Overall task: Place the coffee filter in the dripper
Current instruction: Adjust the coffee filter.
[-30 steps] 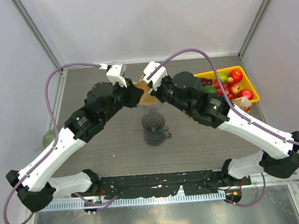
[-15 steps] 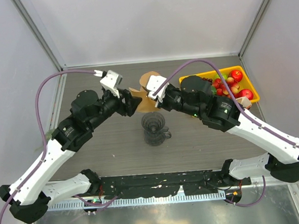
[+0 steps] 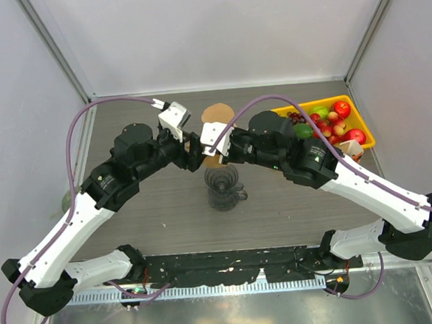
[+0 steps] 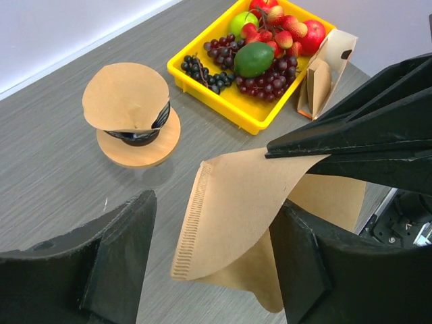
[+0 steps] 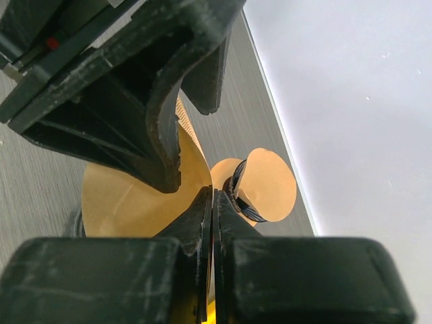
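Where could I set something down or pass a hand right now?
Bare tabletop lies between the dripper and the arm bases, and in the far left corner. Crowded: the far right, with fruit tray and filter box, and above the dripper, where the right gripper holds the coffee filter beside the open left gripper.

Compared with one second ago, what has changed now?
The left gripper opened and let go of the coffee filter. The right gripper, still shut on it, carried it nearer, toward the dripper. The dripper, filter stand and fruit tray stayed put.
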